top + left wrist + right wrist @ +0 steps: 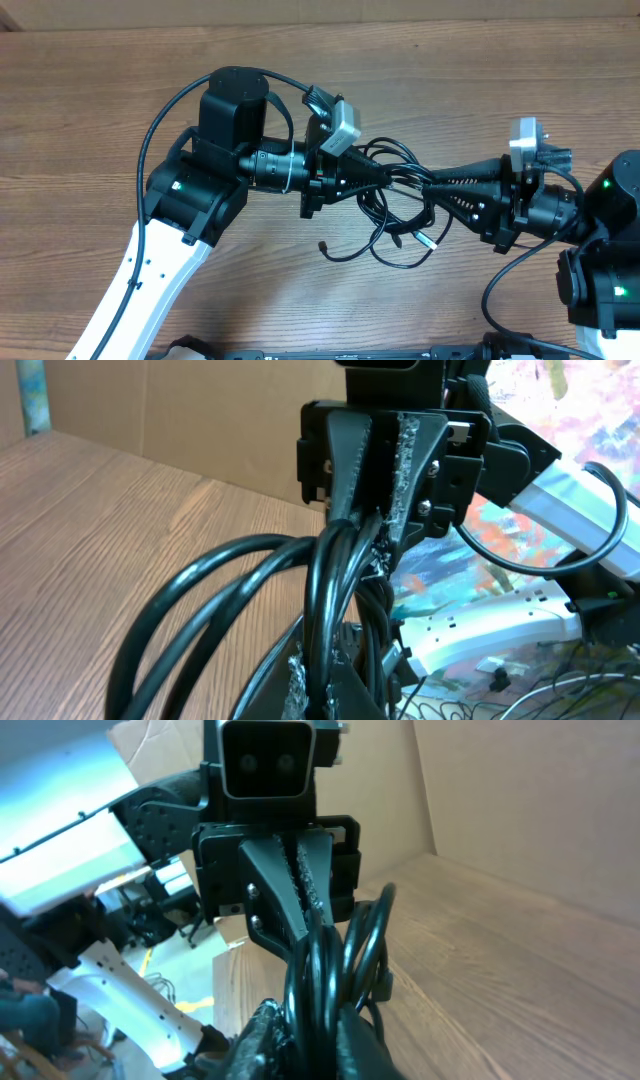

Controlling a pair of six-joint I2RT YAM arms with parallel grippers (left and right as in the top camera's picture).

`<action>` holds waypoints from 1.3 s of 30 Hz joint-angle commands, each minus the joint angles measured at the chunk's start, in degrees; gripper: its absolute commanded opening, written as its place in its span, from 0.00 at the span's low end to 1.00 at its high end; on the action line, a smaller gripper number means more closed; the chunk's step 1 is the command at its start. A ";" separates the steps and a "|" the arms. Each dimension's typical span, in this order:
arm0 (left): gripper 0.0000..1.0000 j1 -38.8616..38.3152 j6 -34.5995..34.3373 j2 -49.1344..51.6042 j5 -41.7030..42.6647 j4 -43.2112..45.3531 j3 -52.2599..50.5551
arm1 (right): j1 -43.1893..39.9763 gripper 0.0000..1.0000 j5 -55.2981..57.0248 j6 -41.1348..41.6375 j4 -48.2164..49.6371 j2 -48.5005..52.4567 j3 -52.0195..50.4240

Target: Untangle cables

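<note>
The cables (400,215) are a knotted bundle of thin black cords held in the air above the wooden table, with loops hanging toward the front and a silver-tipped plug (426,240) at the lower right. My left gripper (388,176) comes in from the left and is shut on the cables (335,590). My right gripper (428,187) comes in from the right and is shut on the same bundle (335,970). The two grippers face each other, tips almost touching, and each shows in the other's wrist view.
The wooden table (120,80) runs out on all sides of the bundle. A cardboard wall (200,410) stands along the far edge. A white power strip (500,630) and loose wires lie beyond the table's edge in the left wrist view.
</note>
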 commanded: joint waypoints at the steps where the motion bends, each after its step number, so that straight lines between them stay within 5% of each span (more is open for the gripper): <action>1: 0.04 -0.26 -2.49 -0.74 -1.81 0.31 1.44 | -0.11 0.05 0.35 -0.35 0.31 -0.20 0.39; 15: 0.04 2.58 -13.05 -0.74 -7.89 0.79 1.44 | -0.11 0.05 0.28 -0.33 -0.02 -0.20 0.39; 17: 0.04 2.64 -13.22 -0.74 -6.80 0.74 1.44 | -0.11 0.23 0.28 -0.33 0.02 -0.20 0.39; 20: 0.04 2.64 -13.16 -0.74 -4.31 0.74 1.44 | -0.11 0.30 0.31 -0.33 0.04 -0.20 0.39; 22: 0.04 2.64 -13.16 -0.74 -2.91 0.79 1.44 | -0.11 0.45 0.28 -0.33 0.02 -0.20 0.39; 27: 0.04 2.62 -13.38 -0.74 -1.16 0.83 1.44 | -0.11 0.50 0.37 -0.35 0.09 -0.20 0.39; 34: 0.04 2.64 -13.86 -0.74 -0.94 0.72 1.44 | -0.11 0.09 0.72 -0.35 0.07 0.13 0.39; 39: 0.04 2.64 -14.51 -0.74 -0.96 0.72 1.44 | -0.11 0.04 0.70 -0.35 0.07 0.24 0.39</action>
